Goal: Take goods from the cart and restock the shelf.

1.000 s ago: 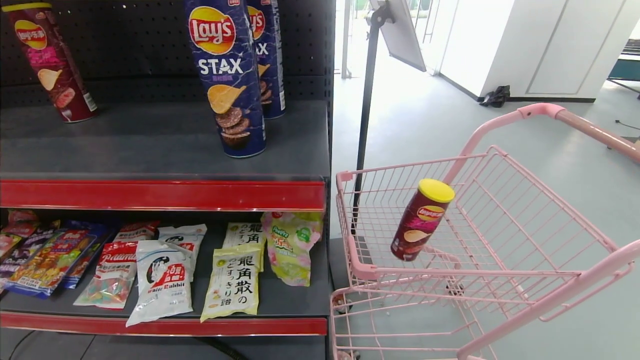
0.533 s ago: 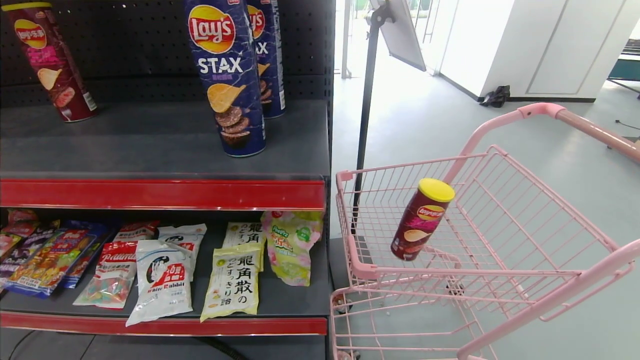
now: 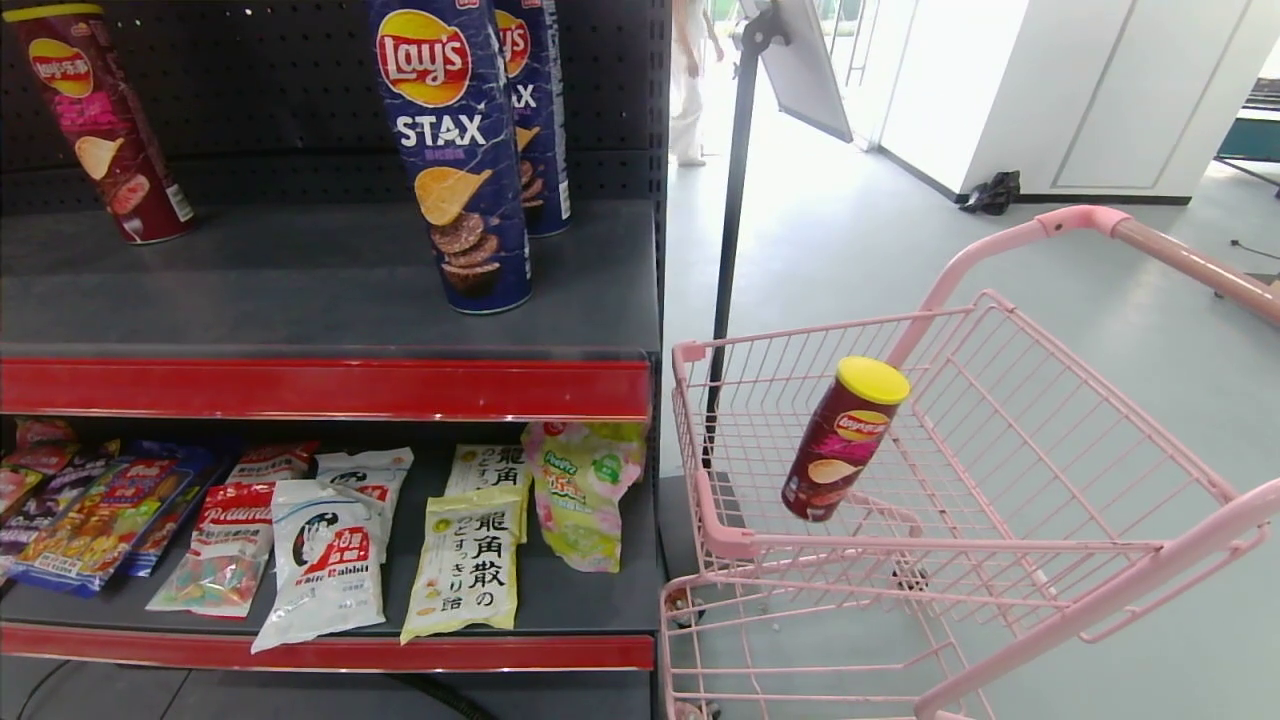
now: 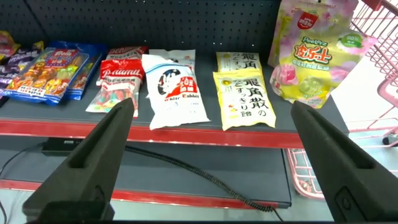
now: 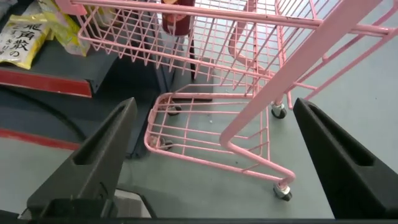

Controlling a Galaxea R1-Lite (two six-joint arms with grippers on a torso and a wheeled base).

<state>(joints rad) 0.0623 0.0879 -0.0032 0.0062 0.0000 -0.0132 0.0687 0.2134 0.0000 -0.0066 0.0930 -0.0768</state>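
Grey floor [image 3: 850, 250] spreads at right beneath the pink cart [image 3: 1000, 547], dark shelf [image 3: 300, 290] at left; left gripper [image 4: 212, 106] and right gripper [image 5: 214, 102] gape wide

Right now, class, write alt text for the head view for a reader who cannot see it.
A red can with a yellow lid sits in a pink cart, beside a shelf holding three tall cans above and snack bags below.
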